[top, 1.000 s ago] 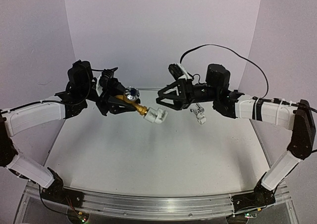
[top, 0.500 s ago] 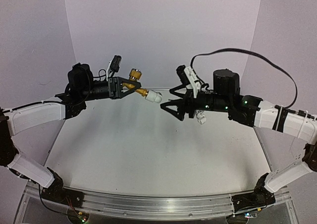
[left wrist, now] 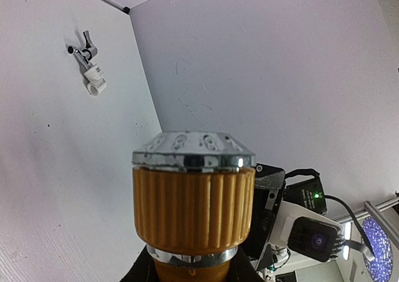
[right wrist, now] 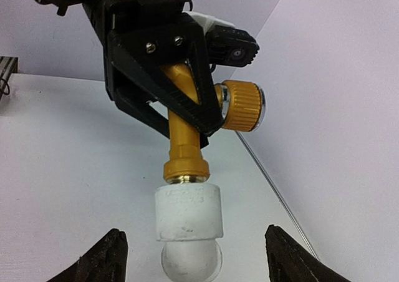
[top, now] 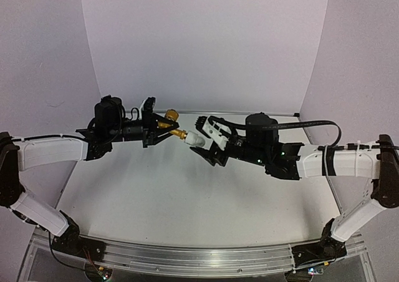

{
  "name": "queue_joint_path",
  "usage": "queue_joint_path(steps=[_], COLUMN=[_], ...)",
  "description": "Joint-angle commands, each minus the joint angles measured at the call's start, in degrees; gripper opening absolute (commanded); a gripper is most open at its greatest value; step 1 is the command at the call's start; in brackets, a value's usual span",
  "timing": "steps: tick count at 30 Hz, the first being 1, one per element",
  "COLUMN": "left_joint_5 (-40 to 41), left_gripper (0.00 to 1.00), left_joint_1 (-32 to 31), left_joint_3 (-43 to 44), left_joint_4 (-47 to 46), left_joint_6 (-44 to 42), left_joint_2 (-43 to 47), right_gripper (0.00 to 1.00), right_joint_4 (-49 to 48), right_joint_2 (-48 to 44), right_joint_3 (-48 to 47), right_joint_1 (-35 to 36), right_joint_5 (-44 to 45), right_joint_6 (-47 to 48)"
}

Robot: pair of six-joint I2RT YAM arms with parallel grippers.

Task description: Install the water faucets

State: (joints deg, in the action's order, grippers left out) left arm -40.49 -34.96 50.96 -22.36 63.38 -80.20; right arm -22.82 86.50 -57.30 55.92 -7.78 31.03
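My left gripper (top: 166, 126) is shut on the brass-gold faucet (top: 171, 125) and holds it in the air above the table, pointing right. A white pipe fitting (top: 194, 138) sits on the faucet's threaded end. In the right wrist view the brass faucet (right wrist: 184, 146) hangs from the black left gripper (right wrist: 177, 107), with the white fitting (right wrist: 188, 213) below. My right gripper (right wrist: 196, 260) is open, one finger on each side of the fitting, not touching it. The ribbed brass knob (left wrist: 193, 194) fills the left wrist view. The silver faucet (left wrist: 87, 60) lies on the table with a white fitting on it.
The white table (top: 187, 201) has a metal rail (top: 187, 257) along its near edge. Plain walls (top: 206, 45) enclose the back and sides. The right arm (top: 324, 160) reaches low across the right side of the table, and its cable (top: 312, 125) loops above it.
The right gripper has swung left and lower, up to the white fitting on the brass faucet. The left gripper has shifted a little right and down with the faucet.
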Motion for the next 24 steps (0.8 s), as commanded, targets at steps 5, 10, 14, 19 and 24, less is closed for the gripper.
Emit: queue_joint_path(steps=[5, 10, 14, 19, 24], left_joint_5=[0.5, 0.5, 0.1, -0.7, -0.3], left_gripper=[0.0, 0.0, 0.0, 0.0, 0.0], left_joint_1=[-1.2, -1.2, -1.2, -1.4, -1.6], left_joint_3=[2.2, 2.6, 3.1, 3.9, 3.9], left_joint_4=[-3.6, -3.6, -3.7, -4.1, -4.3], left_joint_6=[2.5, 2.4, 2.1, 1.9, 1.2], left_joint_2=[1.9, 2.0, 1.6, 1.1, 1.4], right_gripper=[0.6, 0.65, 0.58, 0.54, 0.48], right_joint_4=[-9.8, -9.9, -10.1, -10.3, -10.5], right_joint_2=[3.4, 4.1, 4.3, 6.1, 6.4], right_joint_3=[-1.2, -0.6, -0.3, -1.3, -1.2], right_joint_1=[0.3, 0.3, 0.3, 0.2, 0.3], right_joint_5=[-0.9, 0.1, 0.7, 0.5, 0.7], right_joint_6=[1.1, 1.4, 0.3, -0.3, -0.9])
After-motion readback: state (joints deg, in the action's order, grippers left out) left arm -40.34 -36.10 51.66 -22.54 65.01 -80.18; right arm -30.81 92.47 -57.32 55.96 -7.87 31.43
